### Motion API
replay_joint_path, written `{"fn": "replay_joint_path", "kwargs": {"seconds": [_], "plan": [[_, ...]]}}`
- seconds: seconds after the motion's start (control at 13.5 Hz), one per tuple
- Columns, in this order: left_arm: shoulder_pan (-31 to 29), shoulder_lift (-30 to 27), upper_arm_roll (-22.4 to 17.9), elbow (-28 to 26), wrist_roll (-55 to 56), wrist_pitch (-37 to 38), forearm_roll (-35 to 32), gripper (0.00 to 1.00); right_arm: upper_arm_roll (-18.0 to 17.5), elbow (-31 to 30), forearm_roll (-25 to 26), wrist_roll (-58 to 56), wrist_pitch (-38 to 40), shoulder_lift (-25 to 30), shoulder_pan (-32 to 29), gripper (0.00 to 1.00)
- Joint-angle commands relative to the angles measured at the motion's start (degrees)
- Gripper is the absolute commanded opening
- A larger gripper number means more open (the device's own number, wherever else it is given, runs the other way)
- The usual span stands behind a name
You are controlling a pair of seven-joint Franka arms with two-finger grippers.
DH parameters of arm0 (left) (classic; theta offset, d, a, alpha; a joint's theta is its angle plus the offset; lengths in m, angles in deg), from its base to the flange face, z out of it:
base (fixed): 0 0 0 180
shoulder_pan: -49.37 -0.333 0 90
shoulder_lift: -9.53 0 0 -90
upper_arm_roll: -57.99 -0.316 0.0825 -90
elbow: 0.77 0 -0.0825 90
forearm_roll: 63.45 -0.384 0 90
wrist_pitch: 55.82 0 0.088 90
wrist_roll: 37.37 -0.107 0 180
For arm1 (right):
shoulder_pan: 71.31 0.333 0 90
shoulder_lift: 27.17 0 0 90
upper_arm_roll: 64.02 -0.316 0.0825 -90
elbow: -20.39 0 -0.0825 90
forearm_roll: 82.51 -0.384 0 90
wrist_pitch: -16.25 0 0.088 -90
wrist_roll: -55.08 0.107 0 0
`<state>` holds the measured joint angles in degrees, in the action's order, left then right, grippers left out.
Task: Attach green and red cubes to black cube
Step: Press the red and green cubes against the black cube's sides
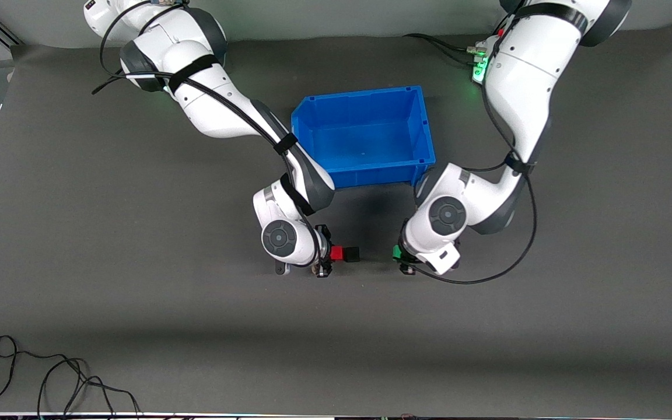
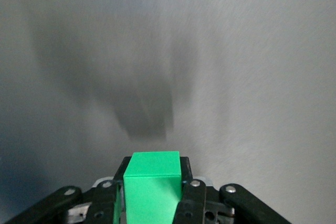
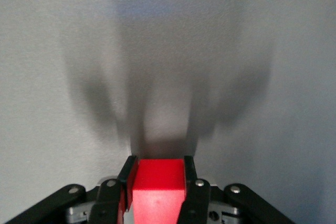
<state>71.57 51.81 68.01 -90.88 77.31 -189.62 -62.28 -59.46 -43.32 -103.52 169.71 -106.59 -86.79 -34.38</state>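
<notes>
Front view: both tools are over the counter (image 1: 137, 262), nearer the camera than the blue bin (image 1: 365, 137). The right tool (image 1: 325, 256) pinches the red cube (image 1: 336, 252), which touches the black cube (image 1: 351, 254). The left tool (image 1: 403, 256) holds the green cube (image 1: 397, 252), apart from the black cube.

Left wrist view: fingers (image 2: 185, 192) clamp the green cube (image 2: 152, 184).

Right wrist view: fingers (image 3: 189, 187) clamp the red cube (image 3: 159, 187).

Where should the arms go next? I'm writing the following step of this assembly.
Probably ease the left gripper, shut on the green cube, toward the black cube. The red cube, in the right gripper, already sits against it, while a gap separates green from black.
</notes>
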Motion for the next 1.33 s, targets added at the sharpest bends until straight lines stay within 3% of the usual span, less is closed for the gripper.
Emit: {"fn": "replay_joint_path", "kwargs": {"seconds": [0.0, 1.26], "plan": [[2.66, 3.33, -0.97, 2.92, 1.25, -1.1, 0.14, 0.0, 0.63, 1.84, -0.26, 3.23, -1.88, -1.2, 1.03, 0.13], [5.04, 9.14, -1.41, 10.57, 1.42, -4.27, -0.38, 0.0, 0.27, 2.28, -0.88, 3.76, -6.53, -1.9, 2.18, 0.13]]}}
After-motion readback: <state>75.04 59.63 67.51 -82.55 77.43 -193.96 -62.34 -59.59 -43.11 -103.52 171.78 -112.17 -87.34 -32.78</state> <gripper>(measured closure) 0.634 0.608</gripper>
